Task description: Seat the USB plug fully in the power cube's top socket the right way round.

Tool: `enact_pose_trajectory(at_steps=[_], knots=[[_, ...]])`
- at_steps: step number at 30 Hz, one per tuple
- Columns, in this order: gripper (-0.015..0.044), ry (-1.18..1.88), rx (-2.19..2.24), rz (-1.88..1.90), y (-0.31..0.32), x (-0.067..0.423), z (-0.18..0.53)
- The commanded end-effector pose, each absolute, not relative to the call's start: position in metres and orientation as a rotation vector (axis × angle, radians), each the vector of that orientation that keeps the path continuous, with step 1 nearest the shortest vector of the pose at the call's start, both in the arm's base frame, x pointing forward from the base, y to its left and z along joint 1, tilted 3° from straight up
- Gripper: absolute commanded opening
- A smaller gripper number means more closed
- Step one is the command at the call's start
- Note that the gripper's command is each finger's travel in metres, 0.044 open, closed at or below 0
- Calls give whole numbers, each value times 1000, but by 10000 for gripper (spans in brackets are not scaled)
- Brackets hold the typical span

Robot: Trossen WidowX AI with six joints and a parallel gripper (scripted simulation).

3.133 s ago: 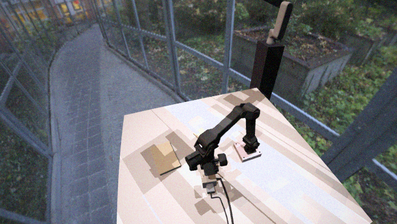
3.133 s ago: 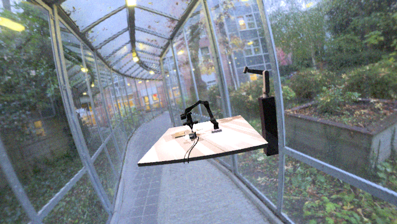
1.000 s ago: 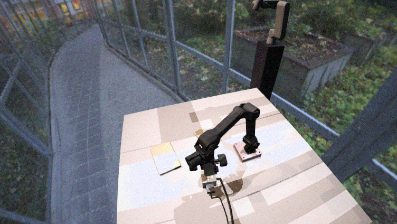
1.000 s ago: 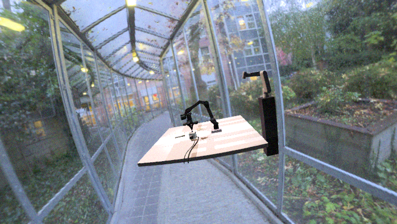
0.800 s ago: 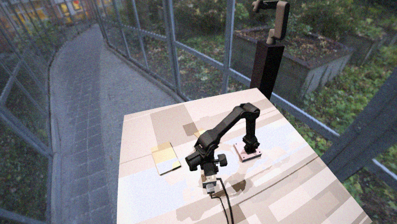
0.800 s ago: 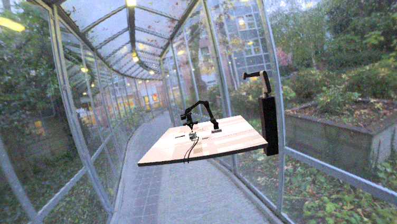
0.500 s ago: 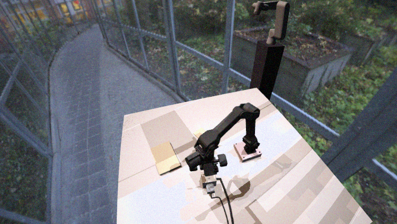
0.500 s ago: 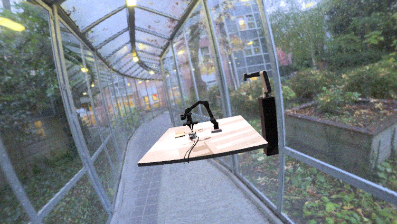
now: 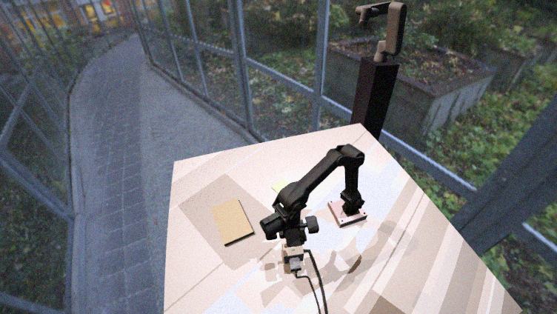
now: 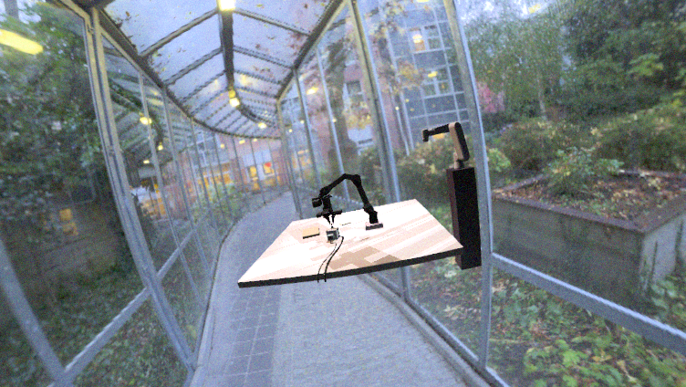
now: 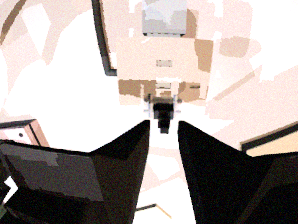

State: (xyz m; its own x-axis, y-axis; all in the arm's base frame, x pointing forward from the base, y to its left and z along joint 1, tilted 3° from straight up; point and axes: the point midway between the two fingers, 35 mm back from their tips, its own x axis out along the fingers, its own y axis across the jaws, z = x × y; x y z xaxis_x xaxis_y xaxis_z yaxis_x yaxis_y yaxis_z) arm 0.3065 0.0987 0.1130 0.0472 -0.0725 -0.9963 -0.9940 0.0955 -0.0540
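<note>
The beige power cube (image 9: pixel 293 252) (image 10: pixel 331 233) (image 11: pixel 162 63) stands on the table (image 9: pixel 405 249) near its front middle. A small dark USB plug (image 11: pixel 162 112) stands upright in the socket on the cube's top. My gripper (image 9: pixel 293 244) (image 10: pixel 331 224) (image 11: pixel 164 125) points straight down right above the cube. Its fingers stand a little apart, one on each side of the plug with a narrow gap on both sides. In the top and exterior views the gripper hides the plug. A grey plug (image 9: pixel 295 264) (image 11: pixel 165 12) sits in the cube's front side.
Two black cables (image 9: pixel 318 281) (image 10: pixel 328 259) (image 11: pixel 100 23) run from the cube over the table's front edge. A tan flat pad (image 9: pixel 232 221) lies to the left, a yellow note (image 9: pixel 280 184) behind it. The arm's base plate (image 9: pixel 347 213) and a dark post (image 9: pixel 373 93) stand at the back.
</note>
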Motion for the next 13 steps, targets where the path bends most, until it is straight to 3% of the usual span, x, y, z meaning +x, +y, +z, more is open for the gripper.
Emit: enact_pose_trajectory(at_steps=[1, 13], knots=[[95, 1267, -1211, 1066, 99, 306, 113], [95, 1267, -1211, 1066, 99, 306, 124]])
